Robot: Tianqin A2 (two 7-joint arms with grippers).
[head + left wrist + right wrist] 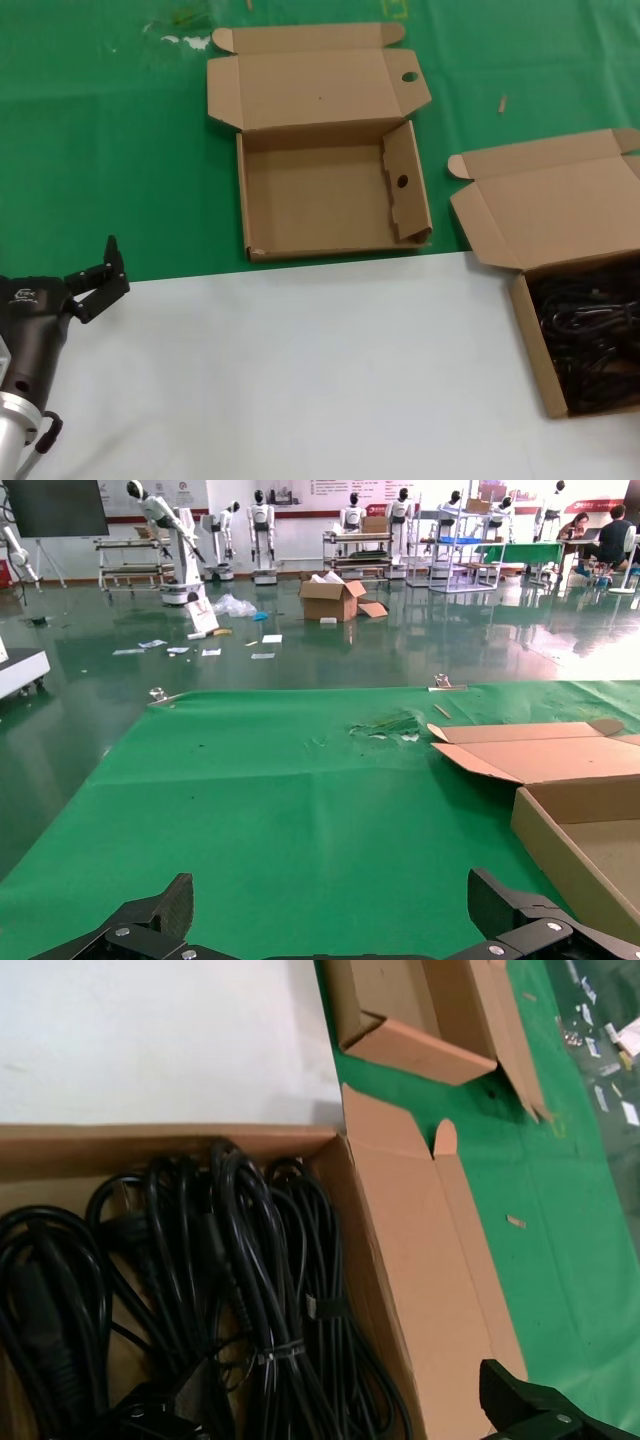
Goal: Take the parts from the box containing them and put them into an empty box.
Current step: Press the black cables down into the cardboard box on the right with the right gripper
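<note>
Several bundled black power cords [590,330] lie in the plain-lidded cardboard box [531,345] at the right edge of the table. In the right wrist view the cords [240,1290] fill that box [400,1260]. My right gripper [335,1415] hangs close above them, open, with one fingertip [510,1400] over the lid side; it is out of the head view. The empty box [330,200], its lid tab pierced by a round hole [410,77], sits open on the green cloth at the middle back. My left gripper [100,280] is open and empty at the near left.
A white sheet [300,370] covers the near half of the table and green cloth [100,150] the far half. The left wrist view shows the open left gripper [330,900] over the cloth, the empty box [580,830] to one side, and a hall floor beyond the table edge.
</note>
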